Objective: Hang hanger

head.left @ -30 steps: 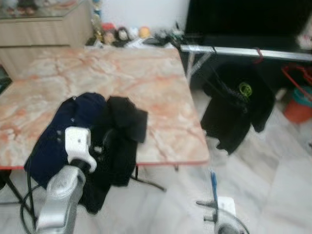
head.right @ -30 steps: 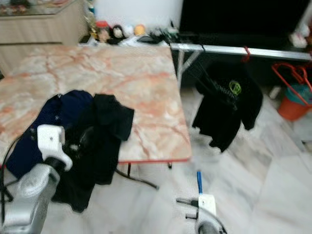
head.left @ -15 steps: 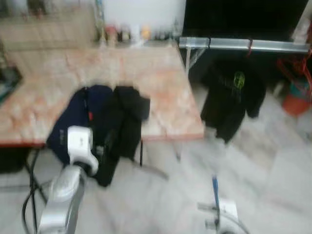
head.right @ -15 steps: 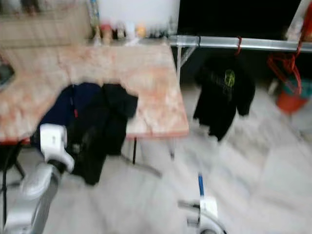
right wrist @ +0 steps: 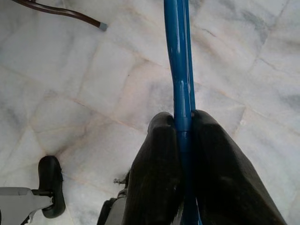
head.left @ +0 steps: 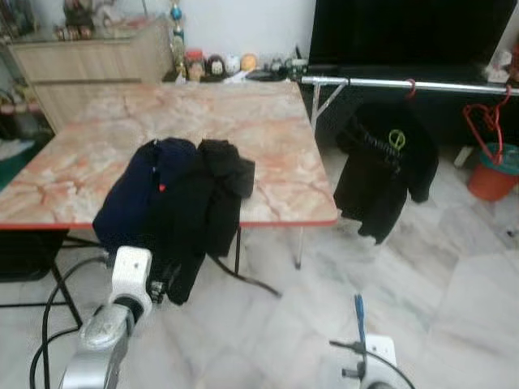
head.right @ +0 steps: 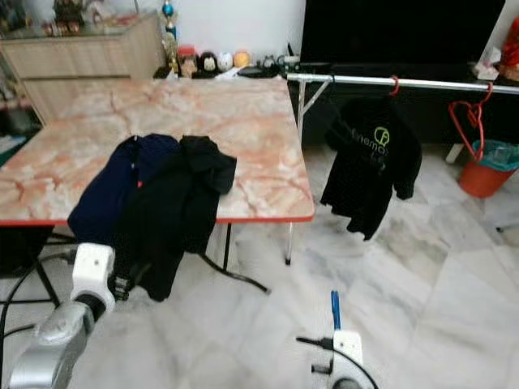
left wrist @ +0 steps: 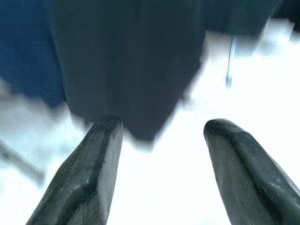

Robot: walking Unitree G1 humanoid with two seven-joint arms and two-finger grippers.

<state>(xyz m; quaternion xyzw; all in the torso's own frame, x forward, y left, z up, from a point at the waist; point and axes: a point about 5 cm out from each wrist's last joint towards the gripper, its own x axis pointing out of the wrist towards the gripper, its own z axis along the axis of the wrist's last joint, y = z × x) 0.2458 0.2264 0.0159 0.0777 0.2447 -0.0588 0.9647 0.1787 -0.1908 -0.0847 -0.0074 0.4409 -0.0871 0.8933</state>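
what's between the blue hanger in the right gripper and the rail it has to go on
Nothing visible blocks it. The right gripper is shut on the blue hanger high over the bare marble floor. The metal rail is ahead to the right, past the table corner, with free rail between the hung black shirt and red hangers.

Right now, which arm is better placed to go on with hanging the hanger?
The right. Its hand is shut on the blue hanger, and the rail with the black shirt stands on the robot's right. The left hand is open and empty, near the clothes on the table.
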